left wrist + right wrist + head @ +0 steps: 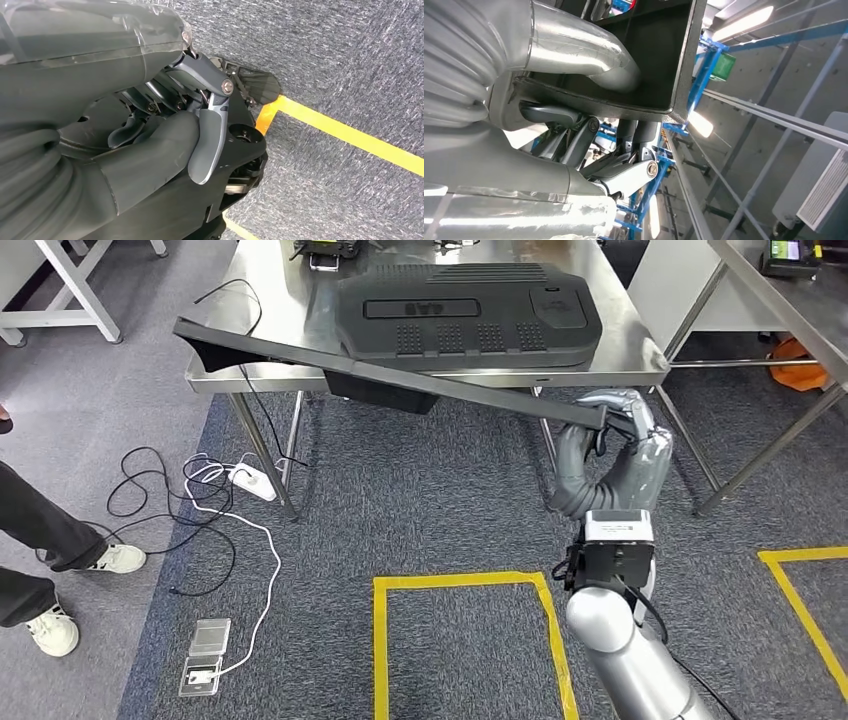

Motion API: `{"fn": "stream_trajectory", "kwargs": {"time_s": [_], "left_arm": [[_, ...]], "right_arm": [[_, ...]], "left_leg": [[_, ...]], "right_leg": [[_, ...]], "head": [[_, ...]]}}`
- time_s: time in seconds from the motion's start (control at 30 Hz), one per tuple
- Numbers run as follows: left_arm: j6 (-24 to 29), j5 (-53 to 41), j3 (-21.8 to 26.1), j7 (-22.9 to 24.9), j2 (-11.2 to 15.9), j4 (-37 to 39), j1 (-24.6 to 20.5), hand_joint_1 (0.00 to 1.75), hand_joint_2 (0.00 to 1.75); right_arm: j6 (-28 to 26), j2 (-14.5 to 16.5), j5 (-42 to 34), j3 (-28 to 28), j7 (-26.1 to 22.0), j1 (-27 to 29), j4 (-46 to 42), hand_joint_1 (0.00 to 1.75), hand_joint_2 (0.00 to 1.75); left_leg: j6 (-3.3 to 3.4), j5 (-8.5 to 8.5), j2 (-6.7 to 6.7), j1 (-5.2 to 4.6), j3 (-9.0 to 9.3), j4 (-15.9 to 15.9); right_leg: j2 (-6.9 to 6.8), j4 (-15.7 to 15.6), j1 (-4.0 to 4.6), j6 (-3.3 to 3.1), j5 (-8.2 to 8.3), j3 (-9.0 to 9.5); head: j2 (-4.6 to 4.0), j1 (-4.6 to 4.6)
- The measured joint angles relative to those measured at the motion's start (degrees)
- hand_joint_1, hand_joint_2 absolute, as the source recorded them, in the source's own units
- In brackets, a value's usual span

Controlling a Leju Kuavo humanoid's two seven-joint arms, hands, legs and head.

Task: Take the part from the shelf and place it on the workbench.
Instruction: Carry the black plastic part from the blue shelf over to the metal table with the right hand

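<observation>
- Silver right arm is rising from the near edge, carrying the right hand up in front of the bench.
- Fingers are curling around one end of the part, with the thumb pressing from the other side; the right wrist view is showing the thumb lying inside the part's black channel.
- Beyond the fingers, the part is reaching as a long black strip, slanting away toward the far side, with its free end hanging past the bench corner.
- Past the fingertips, a broad black cover is already lying on the bench top.
- Left hand is hanging over the carpet, fingers curled in and holding nothing that I can make out.
- Done well, I judge, this step is needing a firm grip, since the long end is pulling like a lever; the strip should be levelled, carried forward and set down beside the cover, not on it, before the fingers are eased apart.
</observation>
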Motion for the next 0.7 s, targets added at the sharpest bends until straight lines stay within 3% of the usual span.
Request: {"fn": "stream_trajectory", "kwargs": {"time_s": [0.07,0.23,0.33,0.4,0.47,0.5,0.53,0.57,0.63,0.7], "left_arm": [[-0.4,0.2,0.0,0.1,0.0,0.0,0.0,1.75,1.75],[-1.5,0.5,0.0,0.2,0.2,-0.1,0.0,1.75,1.75],[-1.7,0.6,0.0,0.3,0.3,-0.2,0.0,1.75,1.75],[-1.8,0.7,0.0,0.3,0.3,-0.3,-0.1,1.75,1.75],[-1.9,0.8,0.0,0.3,0.3,-0.5,-0.1,1.75,1.75],[-1.9,0.8,0.0,0.2,0.3,-0.5,-0.1,1.75,1.75],[-2.0,0.8,0.0,0.1,0.3,-0.6,0.0,1.75,1.75],[-2.0,0.8,0.0,-0.1,0.3,-0.6,0.1,1.75,1.75],[-2.2,0.8,0.0,-0.4,0.3,-0.6,0.3,1.75,1.75],[-2.2,0.8,0.0,-0.6,0.3,-0.5,0.2,1.75,1.75]], "right_arm": [[0.0,0.0,0.0,0.1,0.1,-0.1,0.0,1.75,1.75],[0.0,0.0,0.0,0.3,0.4,-0.1,0.1,1.75,1.75],[0.0,0.0,0.0,0.5,0.5,0.0,0.2,1.75,1.75],[0.0,0.0,0.0,0.6,0.5,-0.2,0.2,1.75,1.75],[0.0,-0.1,0.0,0.7,0.5,-0.2,0.2,1.75,1.75],[0.0,-0.1,0.0,0.7,0.6,-0.1,0.3,1.75,1.75],[0.0,-0.1,0.0,0.7,0.8,0.0,0.3,1.75,1.75],[0.0,-0.1,0.1,0.8,0.9,0.0,0.3,1.75,1.75],[0.0,-0.1,0.1,0.8,1.1,0.0,0.4,1.75,1.75],[0.0,-0.2,0.2,0.9,1.1,0.0,0.4,1.75,1.75]], "left_leg": [[0.22,-0.11,0.01,-0.05,0.05,0.0],[1.35,-0.70,-0.01,-0.70,0.10,0.3],[2.10,-0.54,-0.27,-0.33,0.93,-0.6],[2.71,-0.69,-0.53,-0.04,1.66,-1.3],[2.92,-1.12,-0.78,0.02,1.92,-1.5],[2.79,-1.31,-0.87,0.05,2.10,-1.5],[2.56,-1.57,-0.99,0.11,2.39,-1.5],[2.25,-1.88,-1.13,0.25,2.79,-1.4],[1.33,-2.73,-1.37,0.68,3.82,-1.1],[0.22,-3.51,-1.54,0.88,4.41,-0.8]], "right_leg": [[0.01,-0.3,0.00,0.32,0.10,0.15],[-0.10,-0.8,-0.33,2.67,0.56,0.59],[0.29,0.6,-0.60,3.48,1.04,0.55],[1.74,4.5,-0.71,3.35,-1.11,-1.52],[3.02,11.5,-0.66,3.10,-4.12,-5.81],[3.19,14.4,-0.66,3.14,-4.84,-7.86],[3.24,15.5,-0.70,3.20,-4.52,-9.05],[3.25,14.8,-0.76,3.31,-3.23,-9.39],[3.37,8.1,-0.91,3.52,1.39,-7.04],[3.61,2.6,-0.65,3.09,2.76,-5.04]], "head": [[0.00,0.19],[0.00,0.19],[0.00,0.18],[0.00,0.31],[0.00,0.60],[0.00,0.71],[0.00,0.77],[0.00,0.77],[0.00,0.81],[0.00,1.02]]}}
